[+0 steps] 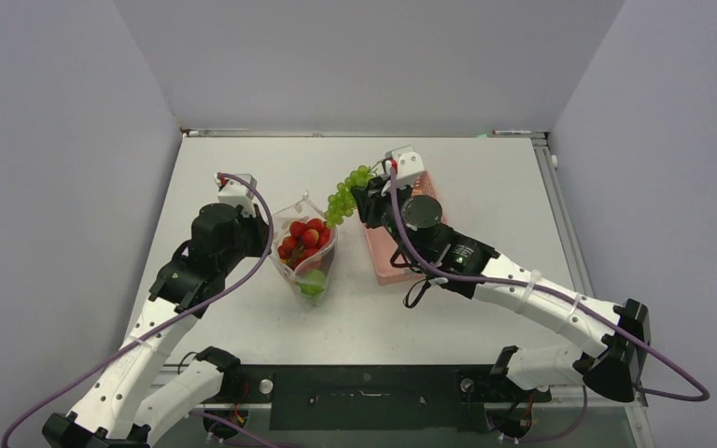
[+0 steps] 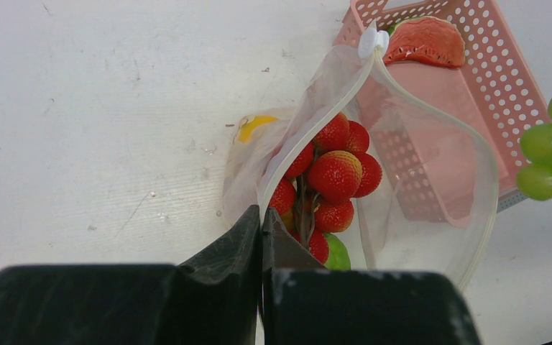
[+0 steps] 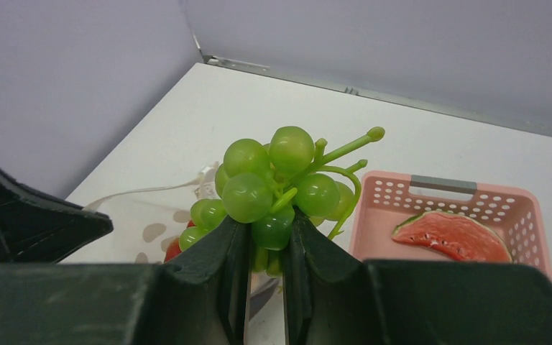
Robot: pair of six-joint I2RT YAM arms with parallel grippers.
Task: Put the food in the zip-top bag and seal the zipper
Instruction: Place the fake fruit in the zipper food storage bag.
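The clear zip-top bag (image 1: pixel 322 264) lies at mid-table with its mouth open. My left gripper (image 2: pixel 261 219) is shut on the bag's mouth edge by the zipper (image 2: pixel 316 136). It also shows in the top view (image 1: pixel 269 245). Inside the bag are a red bumpy fruit cluster (image 2: pixel 334 176), a green piece (image 2: pixel 338 255) and a yellow piece (image 2: pixel 253 126). My right gripper (image 3: pixel 267 230) is shut on a bunch of green grapes (image 3: pixel 273 183) and holds it above the table just right of the bag's mouth (image 1: pixel 345 198). No eggplant is in view.
A pink slotted basket (image 1: pixel 387 266) stands right of the bag under my right arm. It holds a watermelon slice (image 3: pixel 451 236), which also shows in the left wrist view (image 2: pixel 424 43). A white slider (image 2: pixel 371 41) sits at the zipper's far end.
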